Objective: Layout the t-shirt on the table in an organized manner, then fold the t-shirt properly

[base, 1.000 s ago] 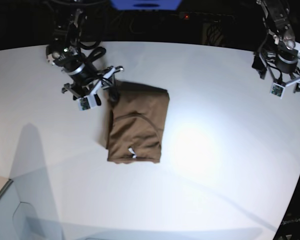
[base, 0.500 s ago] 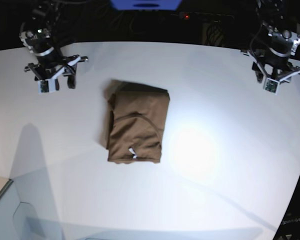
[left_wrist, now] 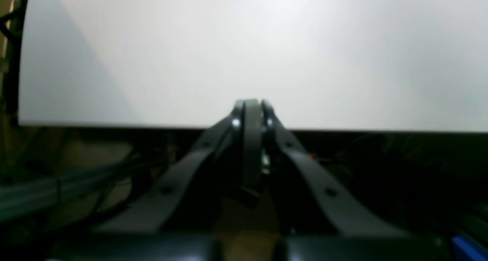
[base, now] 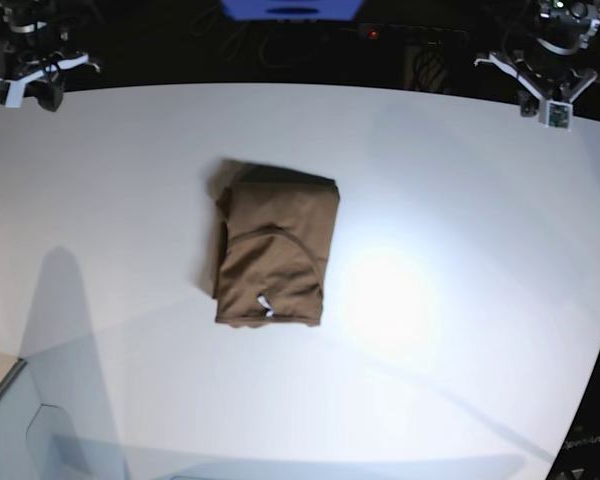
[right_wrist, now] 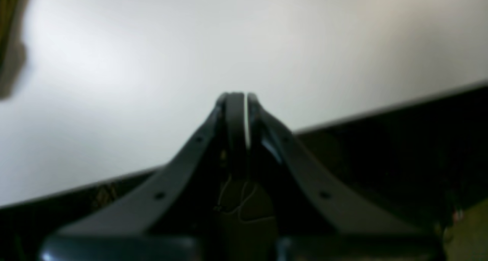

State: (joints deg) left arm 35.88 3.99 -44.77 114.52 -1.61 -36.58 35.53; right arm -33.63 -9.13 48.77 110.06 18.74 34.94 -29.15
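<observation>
The brown t-shirt (base: 272, 247) lies folded into a compact rectangle near the middle of the white table (base: 460, 200), its small white tag showing at the near edge. My left gripper (left_wrist: 251, 105) is shut and empty, hanging over the table's far edge; in the base view it sits at the top right (base: 540, 92). My right gripper (right_wrist: 238, 97) is also shut with nothing in it, over the far left edge, seen at the top left (base: 28, 88) in the base view. Both grippers are well away from the t-shirt.
A grey-blue bin (base: 30, 440) sits at the near left corner. Dark cables and gear (left_wrist: 68, 184) lie beyond the table's far edge. A blue object (base: 292, 8) stands behind the table at top centre.
Both arms have drawn back from the table to its far corners. The right gripper left the t-shirt's far left corner. Both grippers went from open to shut. The t-shirt has stayed put.
</observation>
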